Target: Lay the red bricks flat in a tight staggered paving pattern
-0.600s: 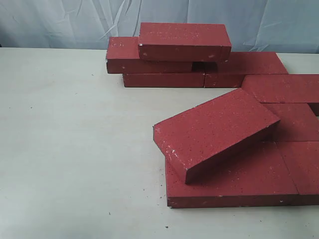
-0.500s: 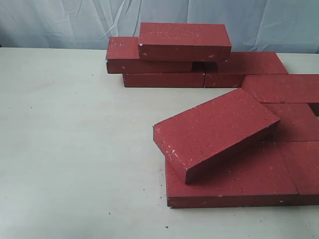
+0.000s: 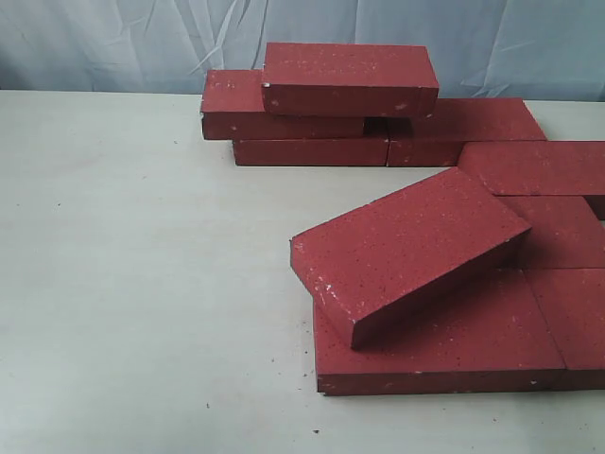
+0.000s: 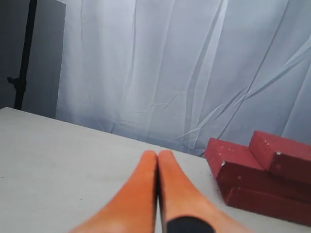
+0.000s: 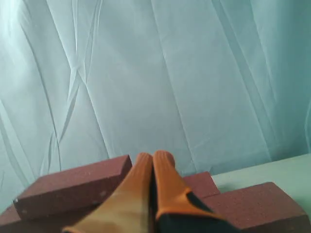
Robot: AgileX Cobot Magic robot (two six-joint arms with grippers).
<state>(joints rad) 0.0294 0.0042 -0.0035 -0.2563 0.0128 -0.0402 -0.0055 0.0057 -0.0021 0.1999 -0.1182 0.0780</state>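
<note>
Several dark red bricks lie on the pale table [image 3: 132, 284]. One brick [image 3: 406, 248] rests tilted across flat bricks [image 3: 454, 345] at the front right. More flat bricks [image 3: 539, 165] lie to its right. At the back a stack holds a top brick [image 3: 350, 78] over others [image 3: 312, 149]. Neither arm shows in the exterior view. My left gripper [image 4: 157, 154], with orange fingers pressed together, is shut and empty over bare table, left of the stack [image 4: 257, 170]. My right gripper [image 5: 153, 156] is shut and empty, raised in front of bricks [image 5: 73, 187].
A wrinkled pale blue curtain [image 3: 113, 43] hangs behind the table. A dark stand [image 4: 22, 53] rises at the far corner in the left wrist view. The table's left half [image 3: 113, 236] carries no bricks.
</note>
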